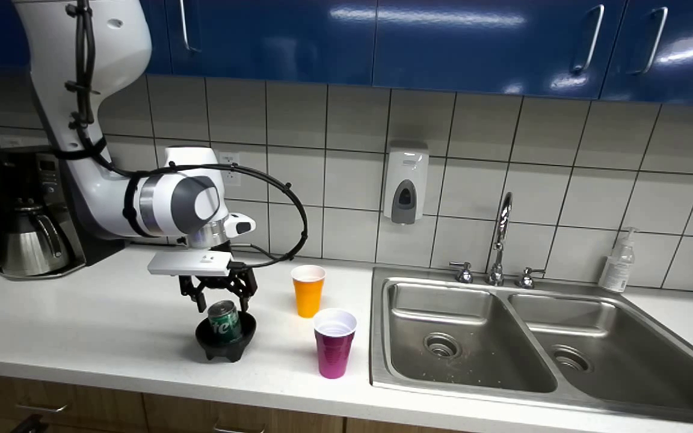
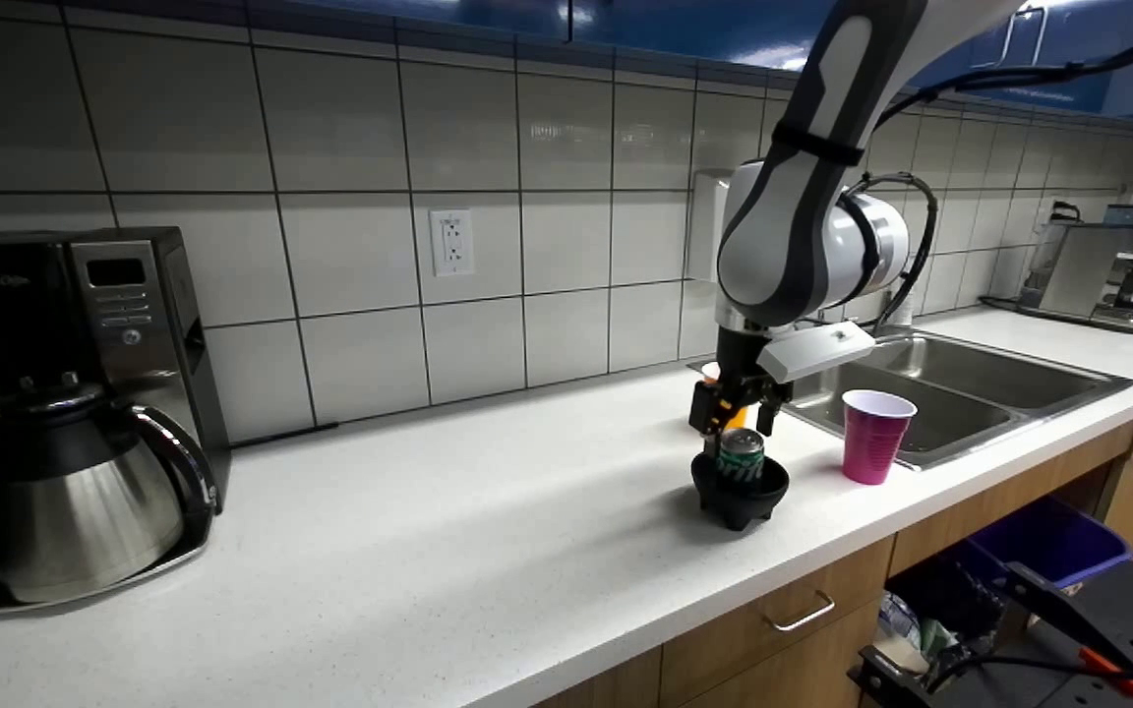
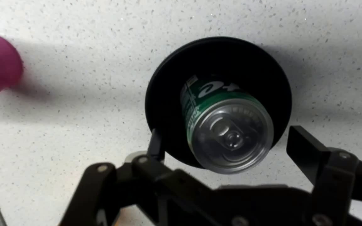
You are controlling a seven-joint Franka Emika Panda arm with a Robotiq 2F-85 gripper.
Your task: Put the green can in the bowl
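The green can (image 1: 225,323) stands slightly tilted inside the black bowl (image 1: 217,351), with its silver top above the rim. Both also show in an exterior view, the can (image 2: 741,460) in the bowl (image 2: 739,506). In the wrist view the can (image 3: 228,131) leans toward the gripper side of the bowl (image 3: 171,69), and its top overlaps the rim. My gripper (image 1: 223,305) is open just above the can, with a finger on either side of it. In the wrist view the gripper's fingers (image 3: 227,138) are spread apart and there are visible gaps between them and the can.
An orange cup (image 1: 308,294) and a purple cup (image 1: 333,349) stand on the counter beside the bowl, toward the sink (image 1: 379,337). A coffee maker (image 2: 134,324) with a steel carafe (image 2: 85,501) stands at the other end. The counter's front edge runs near the bowl.
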